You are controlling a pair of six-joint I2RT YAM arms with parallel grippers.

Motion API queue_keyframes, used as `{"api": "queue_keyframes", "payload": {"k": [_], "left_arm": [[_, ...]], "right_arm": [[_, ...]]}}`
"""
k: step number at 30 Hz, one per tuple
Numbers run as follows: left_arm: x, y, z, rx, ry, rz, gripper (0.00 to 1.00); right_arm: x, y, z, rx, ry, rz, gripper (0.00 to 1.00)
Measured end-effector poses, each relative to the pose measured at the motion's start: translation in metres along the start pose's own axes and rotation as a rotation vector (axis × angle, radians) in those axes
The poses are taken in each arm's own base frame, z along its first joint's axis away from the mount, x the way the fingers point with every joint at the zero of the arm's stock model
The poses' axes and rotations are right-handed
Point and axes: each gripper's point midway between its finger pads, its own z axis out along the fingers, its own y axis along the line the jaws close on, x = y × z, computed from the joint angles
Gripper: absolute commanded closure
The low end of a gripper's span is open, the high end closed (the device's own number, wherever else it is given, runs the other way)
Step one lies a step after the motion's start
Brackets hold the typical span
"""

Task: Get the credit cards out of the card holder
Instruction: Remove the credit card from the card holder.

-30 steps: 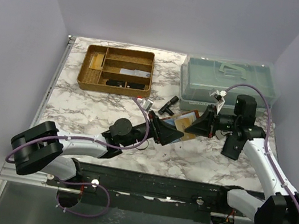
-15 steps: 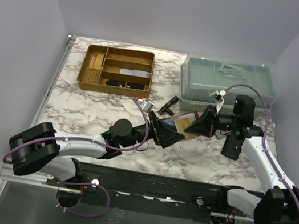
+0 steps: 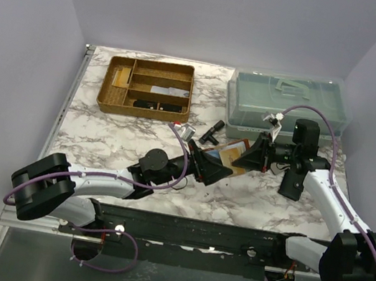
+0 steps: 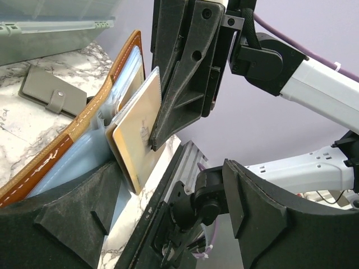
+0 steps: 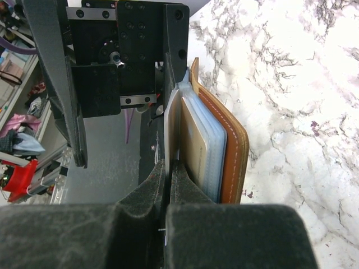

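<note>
The card holder is held open in the air above the middle of the marble-patterned table, between the two grippers, and the credit cards are lodged in its pockets. Over the last second little has been altered. The holder has been kept in place, and the left gripper has been opened wider. The jaws of the left gripper are seen wide apart with nothing held. The lower corner of the front card lies between them. The right gripper is closed tight on a thin pale sheet at the front of the stack, judged to be that front card. No card is judged to have been freed yet, and a fresh grasp by the left seems to be prepared.

The holder is made of reddish-brown leather with pale stitching, lined with clear bluish plastic sleeves. The cards are thin, stiff, smooth and tan. Beyond are seen a grey snap pouch, a clear lidded plastic box and a gold divided tray.
</note>
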Motion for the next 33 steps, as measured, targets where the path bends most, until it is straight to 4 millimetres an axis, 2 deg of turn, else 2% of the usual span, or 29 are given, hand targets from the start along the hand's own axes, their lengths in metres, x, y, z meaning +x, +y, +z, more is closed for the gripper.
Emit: {"api": "queue_keyframes", "payload": {"k": [4, 11, 13, 19, 23, 26, 33], "left_arm": [[0.000, 0.001, 0.001, -0.008, 0.004, -0.002, 0.32], [0.001, 0.005, 0.003, -0.028, 0.007, -0.011, 0.37], [0.002, 0.007, 0.004, -0.034, 0.006, -0.012, 0.42], [0.003, 0.015, 0.007, -0.067, -0.002, -0.011, 0.65], [0.004, 0.022, 0.008, -0.089, -0.004, -0.006, 0.90], [0.003, 0.025, 0.008, -0.097, -0.004, 0.002, 1.00], [0.003, 0.024, 0.008, -0.090, -0.003, 0.026, 1.00]], "right_arm": [[0.000, 0.000, -0.001, -0.004, -0.003, 0.001, 1.00], [-0.001, 0.002, -0.002, -0.014, -0.005, 0.002, 1.00], [0.000, 0.001, -0.002, -0.013, -0.006, 0.004, 1.00], [0.000, 0.000, -0.002, -0.018, -0.009, 0.016, 1.00], [-0.001, 0.000, -0.003, -0.022, -0.011, 0.017, 1.00], [-0.002, 0.001, -0.004, -0.024, -0.014, 0.016, 1.00], [-0.001, -0.002, -0.005, -0.022, -0.016, 0.026, 1.00]]}}
